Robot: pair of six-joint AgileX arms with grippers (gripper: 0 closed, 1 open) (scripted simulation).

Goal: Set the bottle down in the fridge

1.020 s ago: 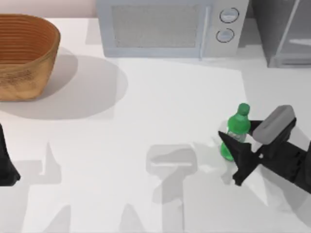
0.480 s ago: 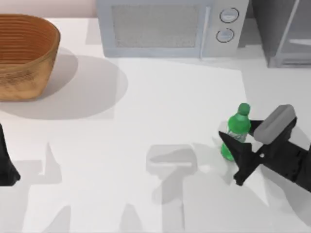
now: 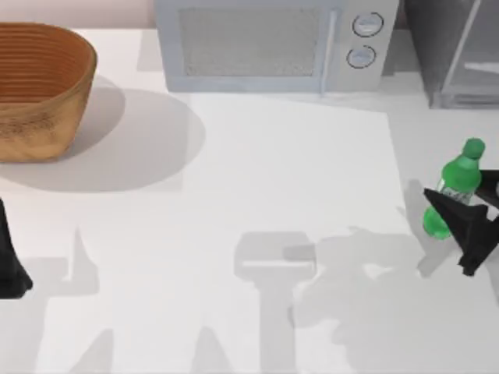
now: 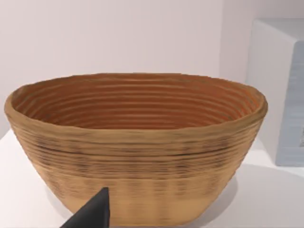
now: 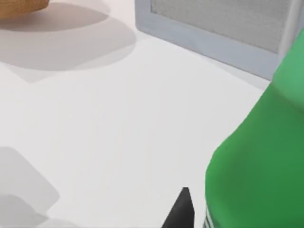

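carrying bottle [image 3: 456,187] rightward, nearer fridge [image 3: 460,51]

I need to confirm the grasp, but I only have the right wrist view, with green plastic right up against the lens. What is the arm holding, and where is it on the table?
Observer: The top view shows the right gripper shut on the bottle, upright, near the table's right edge.
Operator: How does the fridge lie from it?
Observer: The fridge stands at the back right corner, beyond the bottle.
Operator: And the other arm?
Observer: The left gripper is parked at the left edge, facing the woven basket.
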